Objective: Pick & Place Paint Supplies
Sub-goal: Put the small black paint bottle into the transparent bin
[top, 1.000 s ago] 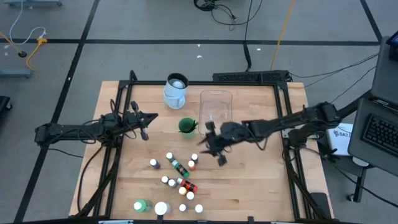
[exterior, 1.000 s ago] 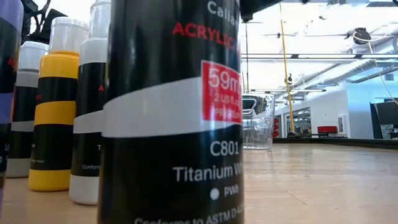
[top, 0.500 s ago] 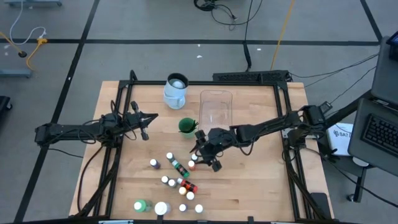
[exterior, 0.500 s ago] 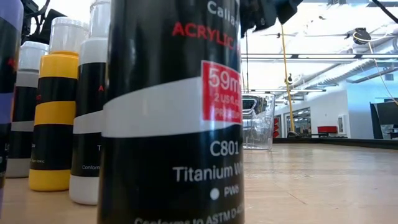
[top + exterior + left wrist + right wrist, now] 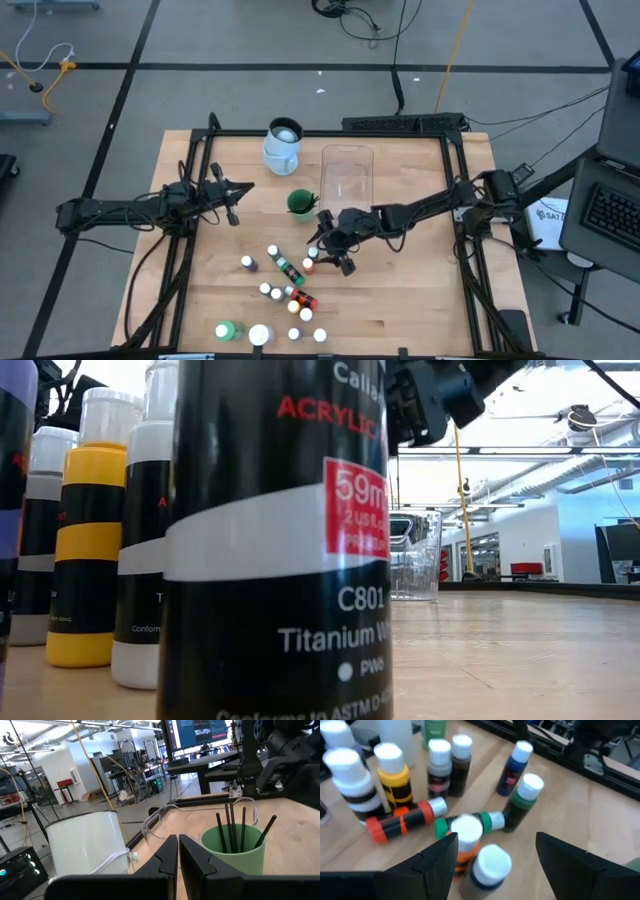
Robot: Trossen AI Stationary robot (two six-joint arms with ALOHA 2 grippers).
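- Where the things are set out, a pale wood worktop (image 5: 420, 300) is seen, ringed by a black frame and standing on a grey floor with dark lines.
- Beyond the worktop, a big bright room with desks and screens is shown in the low view and the left wrist view.
- Most of the small paint bottles (image 5: 290, 290) are bunched near the front edge, and some are lying down.
- Bare wood is left on the right side and on the left side of the worktop.
- A pale jug (image 5: 283, 146) and a clear tub (image 5: 347, 175) are set near the back edge.
- A green cup (image 5: 299, 203) with dark brushes (image 5: 232, 827) in it is found just in front of them.
- The right hand (image 5: 333, 250) is held partly open over the back end of the bottle bunch, and nothing is gripped in it.
- In the right wrist view, an orange bottle (image 5: 466, 837) and a dark blue bottle (image 5: 487, 870) are seen between its fingers (image 5: 432, 865).
- The left hand (image 5: 232, 198) is parked near the left side, clenched shut and empty.
- Only in the low view can the label of a black and white bottle (image 5: 280, 560) be read up close, with a yellow bottle (image 5: 90, 530) beside it.
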